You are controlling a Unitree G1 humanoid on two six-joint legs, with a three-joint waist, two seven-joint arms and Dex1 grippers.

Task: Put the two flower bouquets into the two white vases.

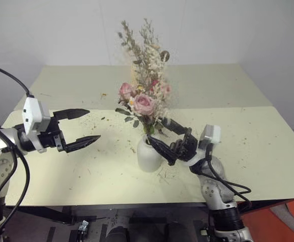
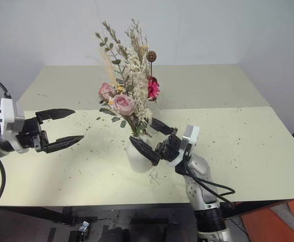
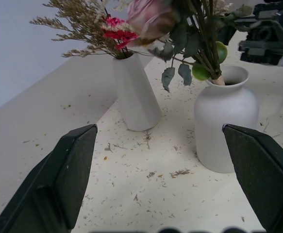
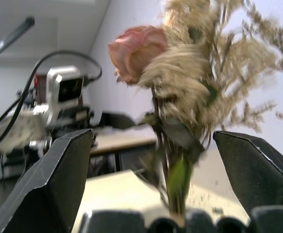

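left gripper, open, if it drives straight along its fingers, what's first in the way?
Probably the round-shouldered vase holding the rose bouquet: from the left gripper it sits ahead, toward one finger; the tall cone vase stands farther back. Depth is unclear.

The two eye views look down from high up at the table (image 1: 268,146). Both wrist views sit low and close, sharing the round vase's (image 3: 226,121) roses (image 4: 136,51).

The left gripper (image 1: 83,126) hangs at the left, level, its fingers spread and empty. The right gripper (image 1: 163,135) sits near centre, angled up-left, fingers wide apart
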